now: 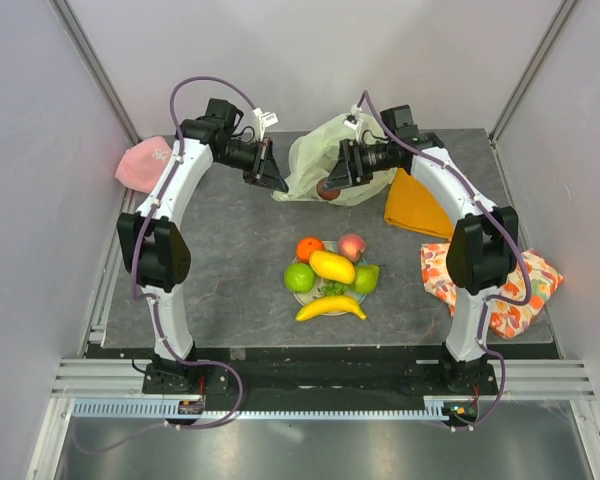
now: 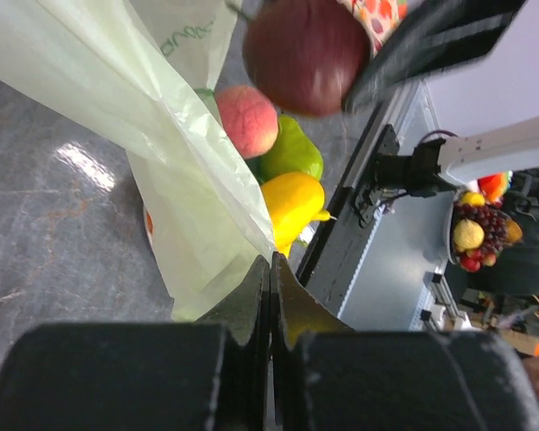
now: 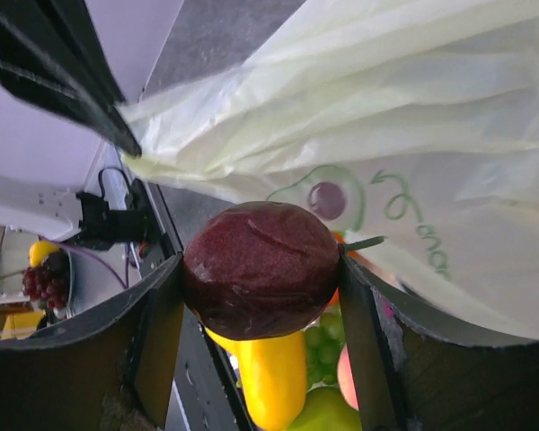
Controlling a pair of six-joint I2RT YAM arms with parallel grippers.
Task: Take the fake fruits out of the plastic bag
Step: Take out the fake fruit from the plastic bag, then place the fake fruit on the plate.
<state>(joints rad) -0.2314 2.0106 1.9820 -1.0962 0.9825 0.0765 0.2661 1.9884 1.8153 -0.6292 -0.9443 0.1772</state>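
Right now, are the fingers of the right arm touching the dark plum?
Touching. The right wrist view shows the dark plum clamped between both right fingers, its sides pressed against each one with no gap.

A pink cap (image 1: 140, 166) is lying at the table's (image 1: 230, 270) left edge; an orange cloth (image 1: 415, 208) and a floral cloth (image 1: 542, 285) are lying on its right.
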